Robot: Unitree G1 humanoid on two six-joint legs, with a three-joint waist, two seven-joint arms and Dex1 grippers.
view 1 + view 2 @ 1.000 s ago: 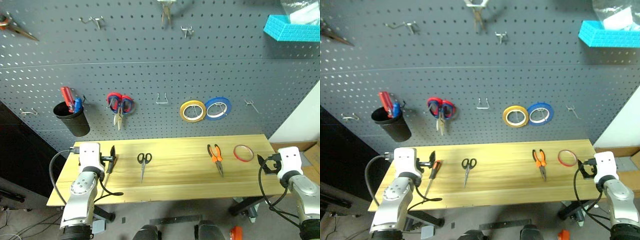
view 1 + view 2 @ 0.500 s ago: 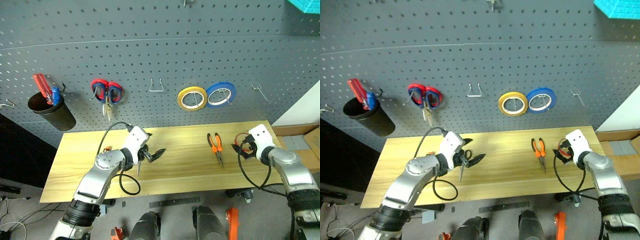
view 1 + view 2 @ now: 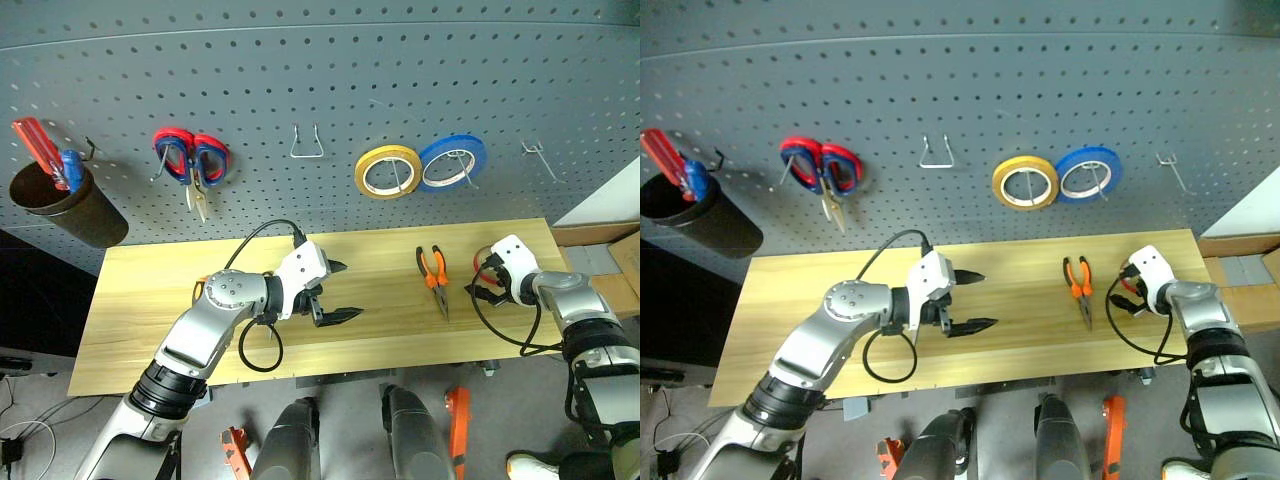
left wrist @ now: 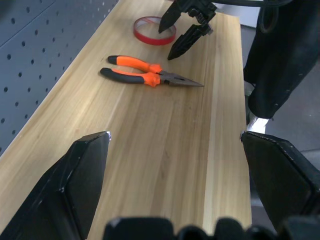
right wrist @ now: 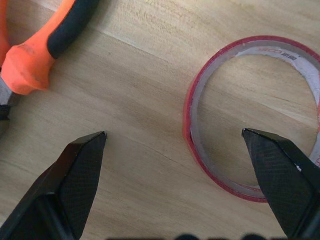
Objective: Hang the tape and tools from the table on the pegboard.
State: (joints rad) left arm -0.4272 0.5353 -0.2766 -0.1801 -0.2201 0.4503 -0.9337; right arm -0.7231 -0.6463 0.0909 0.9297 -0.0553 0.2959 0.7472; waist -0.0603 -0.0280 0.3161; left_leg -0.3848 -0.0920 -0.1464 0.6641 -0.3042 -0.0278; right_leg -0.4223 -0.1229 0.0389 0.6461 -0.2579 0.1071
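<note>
My right gripper [image 5: 175, 150] stands wide open over the thin red ring of tape [image 5: 252, 112], one finger [image 5: 280, 180] inside the ring; it lies flat on the light wooden table [image 3: 150, 320] beside the orange-and-black pliers [image 3: 432, 278]. Print on its pale inner rim is too small to read. My left gripper [image 3: 335, 295], wide open, holds nothing.

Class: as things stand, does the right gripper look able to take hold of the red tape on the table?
Probably yes. The right gripper is open just above the red tape, one finger over its hole, one outside its rim; nothing lies between them, and the pliers lie to the side.
</note>
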